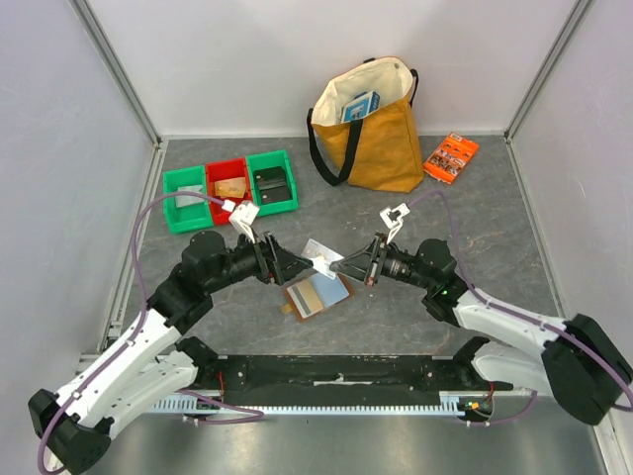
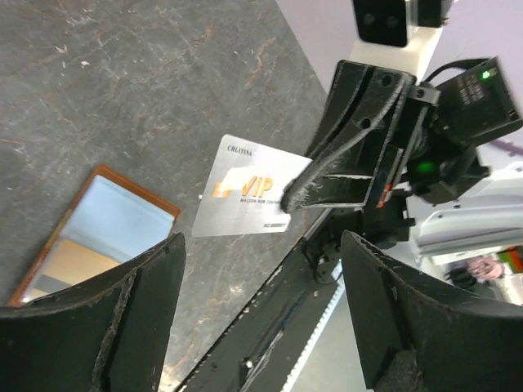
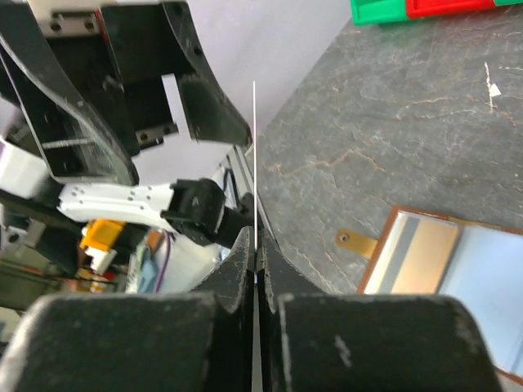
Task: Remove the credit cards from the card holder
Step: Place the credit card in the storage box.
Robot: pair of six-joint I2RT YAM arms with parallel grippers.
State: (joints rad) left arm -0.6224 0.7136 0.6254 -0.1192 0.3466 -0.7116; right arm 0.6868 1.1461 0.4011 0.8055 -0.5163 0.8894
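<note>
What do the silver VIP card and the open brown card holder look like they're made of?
The silver VIP card: thin rigid plastic by the look, satin metallic finish, printed; edge-on it is a straight hairline. The card holder: matte brown leather or imitation, I cannot tell which.

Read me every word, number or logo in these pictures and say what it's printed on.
"VIP", large orange letters on the silver plastic card.
Small lines above and below it on that card: too blurred to read.
Print on the orange printed packet: too small to read.
Print on the blue box in the mustard fabric bag: too small to read.
</note>
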